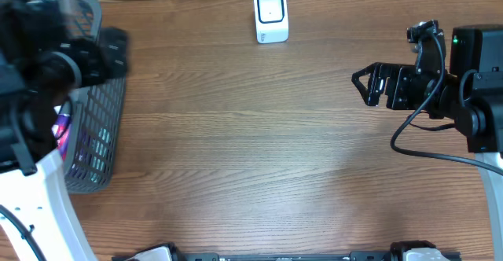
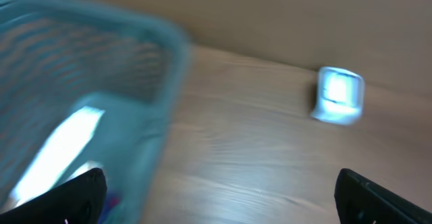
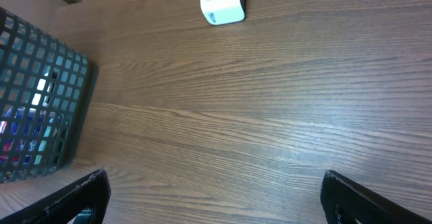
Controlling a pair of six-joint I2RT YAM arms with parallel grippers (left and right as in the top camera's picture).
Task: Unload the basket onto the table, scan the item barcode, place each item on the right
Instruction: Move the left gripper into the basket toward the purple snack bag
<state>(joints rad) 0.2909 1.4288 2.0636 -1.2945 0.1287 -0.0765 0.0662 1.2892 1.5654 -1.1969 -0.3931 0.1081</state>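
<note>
The white barcode scanner (image 1: 271,15) stands upright at the table's far edge, also in the left wrist view (image 2: 339,96) and the right wrist view (image 3: 221,0). Colourful packaged items (image 1: 63,129) lie inside the grey mesh basket (image 1: 98,147) at the left; through the mesh they show as blue and red shapes (image 3: 20,126). My left gripper (image 2: 219,197) hangs open over the basket's right rim, blurred, with nothing between its fingers. At the right side of the table my right gripper (image 1: 363,85) is open and empty, pointing left above bare wood (image 3: 214,197).
The basket's rim (image 2: 162,42) fills the left of the left wrist view. A black cable (image 1: 424,147) loops from the right arm over the table. Wood-grain table top spreads between basket, scanner and right arm.
</note>
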